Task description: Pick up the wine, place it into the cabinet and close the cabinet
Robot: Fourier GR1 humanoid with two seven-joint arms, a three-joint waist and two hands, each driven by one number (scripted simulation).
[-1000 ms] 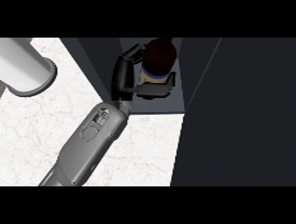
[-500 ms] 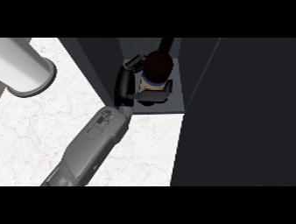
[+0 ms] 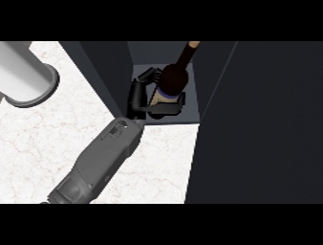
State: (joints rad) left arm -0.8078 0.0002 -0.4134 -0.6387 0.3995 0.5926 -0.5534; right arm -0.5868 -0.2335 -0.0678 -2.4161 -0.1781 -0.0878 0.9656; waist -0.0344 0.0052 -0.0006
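Observation:
The wine bottle [image 3: 173,79] is dark with a pale label band, and its neck points toward the top of the view. It stands inside the dark cabinet [image 3: 102,72], in the open compartment. My left hand [image 3: 137,95] is shut on the bottle from its left side: fingers curl round the far side and the thumb lies across the near side at the label. The grey forearm [image 3: 97,160] runs up to it from the lower left. Whether the bottle's base rests on the cabinet floor [image 3: 188,118] is hidden by the hand. My right hand does not show.
A large dark panel [image 3: 277,124] of the cabinet fills the right half of the view. A pale thick cylinder [image 3: 16,72] lies at the upper left over the white marble counter [image 3: 30,148]. The counter's edge shows at the far left.
The left hand has tipped the bottle in the cabinet compartment, and the forearm has stayed at about the same place. The bottle's neck now shows longer toward the top.

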